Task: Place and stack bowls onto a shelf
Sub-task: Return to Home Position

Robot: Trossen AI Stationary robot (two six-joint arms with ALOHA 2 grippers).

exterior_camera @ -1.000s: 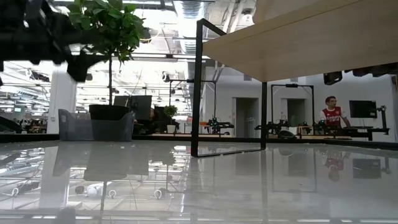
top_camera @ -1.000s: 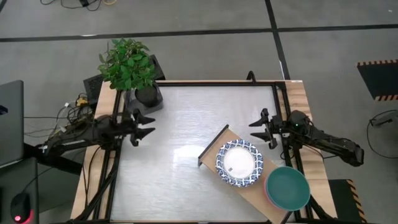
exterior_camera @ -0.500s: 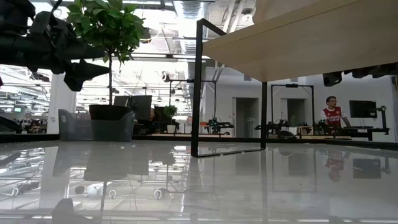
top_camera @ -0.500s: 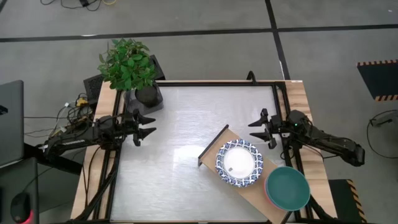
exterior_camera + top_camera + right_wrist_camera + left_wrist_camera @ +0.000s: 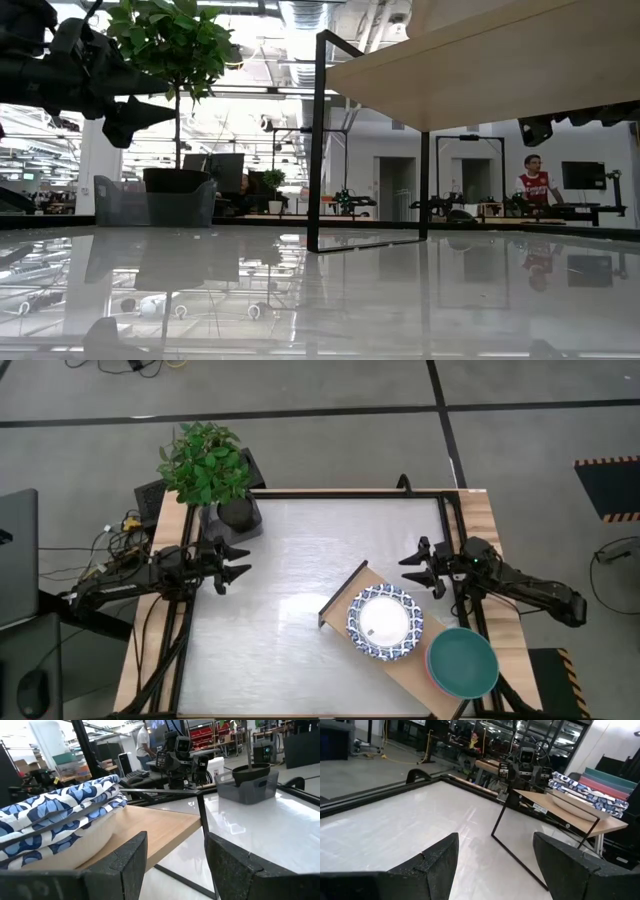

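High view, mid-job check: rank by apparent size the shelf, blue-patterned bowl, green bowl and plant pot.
1. shelf
2. blue-patterned bowl
3. green bowl: nearly the same as the blue-patterned one, and stack heights may differ, so this pair is unsure
4. plant pot, partly hidden

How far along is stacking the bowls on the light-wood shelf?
Done: the white bowls with blue patterned rims sit stacked on the long light-wood shelf, beside a stack of plain bowls topped by the dark green bowl. In hand: nothing; the left gripper and right gripper hang open and empty at the white tabletop's sides. Left: apparently no more bowls to place.
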